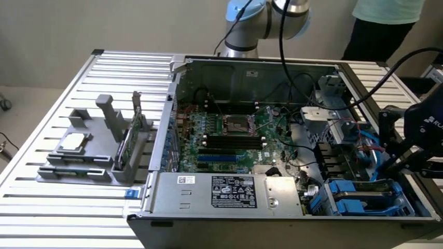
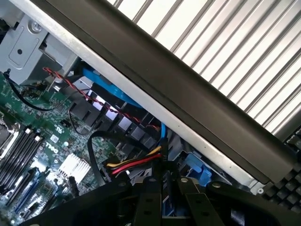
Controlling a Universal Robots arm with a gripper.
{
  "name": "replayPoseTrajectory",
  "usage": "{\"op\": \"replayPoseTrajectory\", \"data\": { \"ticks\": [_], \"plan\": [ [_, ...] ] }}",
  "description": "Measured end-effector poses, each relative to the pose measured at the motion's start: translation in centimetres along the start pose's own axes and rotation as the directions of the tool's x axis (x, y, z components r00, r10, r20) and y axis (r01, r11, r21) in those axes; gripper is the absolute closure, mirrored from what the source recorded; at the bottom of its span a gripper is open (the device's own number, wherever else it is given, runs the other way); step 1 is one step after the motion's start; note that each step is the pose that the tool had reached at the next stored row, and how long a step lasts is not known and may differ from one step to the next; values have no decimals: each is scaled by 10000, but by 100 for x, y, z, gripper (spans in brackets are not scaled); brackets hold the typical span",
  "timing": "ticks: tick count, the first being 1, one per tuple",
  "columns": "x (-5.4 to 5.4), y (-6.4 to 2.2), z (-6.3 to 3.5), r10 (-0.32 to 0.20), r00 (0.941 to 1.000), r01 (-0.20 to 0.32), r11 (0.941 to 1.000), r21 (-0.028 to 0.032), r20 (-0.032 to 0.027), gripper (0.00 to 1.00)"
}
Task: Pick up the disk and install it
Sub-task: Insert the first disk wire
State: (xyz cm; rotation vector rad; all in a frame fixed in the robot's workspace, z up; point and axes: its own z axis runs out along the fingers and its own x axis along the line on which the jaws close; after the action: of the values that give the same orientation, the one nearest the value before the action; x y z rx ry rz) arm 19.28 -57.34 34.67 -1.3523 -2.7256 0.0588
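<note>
A: One arm (image 1: 266,18) is counted, one gripper (image 1: 396,166), and one open computer case (image 1: 239,205) laid on its side on the slatted desk (image 1: 41,207).

B: One grey holder (image 1: 86,163) is noted at the exterior view's left. One small square chip (image 1: 73,142) is lying flat in it and one green card (image 1: 130,140) is stood on edge. One person (image 1: 381,23) is seen behind the desk.

A: The arm's base is seen behind the case. The gripper is reached down to the case at the exterior view's right, above the blue drive cage (image 1: 360,199).

B: And the jaws?

A: In the wrist view they are drawn in close on the plug end of the cables. That plug end is gripped, not a disk.

B: One plug end, then. Where is it placed?

A: It is held level with the case's top rim, at the end of the red, yellow and black power leads (image 2: 134,165). Its long axis cannot be told.
</note>
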Motion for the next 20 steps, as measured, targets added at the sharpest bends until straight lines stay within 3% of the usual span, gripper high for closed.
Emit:
{"op": "replayPoseTrajectory", "data": {
  "ticks": [2,6,12,20],
  "plan": [
    [3,-16,-53,23,10000,-23,10000,-28,-37,83],
    [-20,-55,-127,55,10000,-56,10000,-31,-39,83],
    [-65,-139,-125,88,10000,-88,10000,-32,-41,83],
    [68,-329,-80,165,9999,-165,9999,-16,-14,83]
  ]
}}
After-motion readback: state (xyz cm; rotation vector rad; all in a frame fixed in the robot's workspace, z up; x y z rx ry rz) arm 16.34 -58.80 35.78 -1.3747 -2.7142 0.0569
